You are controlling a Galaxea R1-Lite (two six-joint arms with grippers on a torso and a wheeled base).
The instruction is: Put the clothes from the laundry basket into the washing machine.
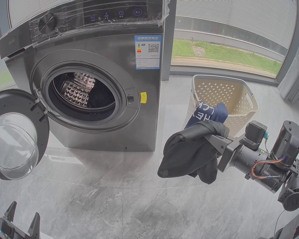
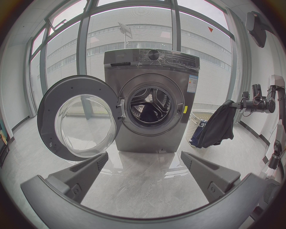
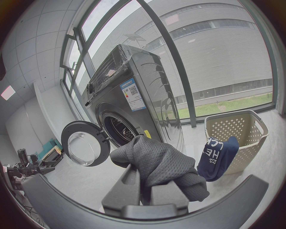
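Dangling a dark grey garment (image 1: 190, 152) in the air from the right end effector (image 1: 210, 138), clamped on its cloth, just in front of the laundry basket (image 1: 224, 77) with a navy garment (image 1: 208, 113) draped over its near rim. Facing the washing machine (image 1: 124, 56), door (image 1: 18, 137) swung open, with the left end effector (image 2: 143, 155) spread wide, well above the floor.

Matt mesh-knit garment (image 3: 158, 161), perforated plastic basket (image 1: 218, 93), brushed-metal washing machine (image 1: 146, 124), glossy floor (image 1: 109, 199), perhaps stone

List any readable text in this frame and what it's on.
Energy label on the washing machine: print too small to read.
Yellow sticker: too small.
Control panel captions: too small.
Navy shirt over the laundry basket: white letters folded, inverted; no whole word readable.
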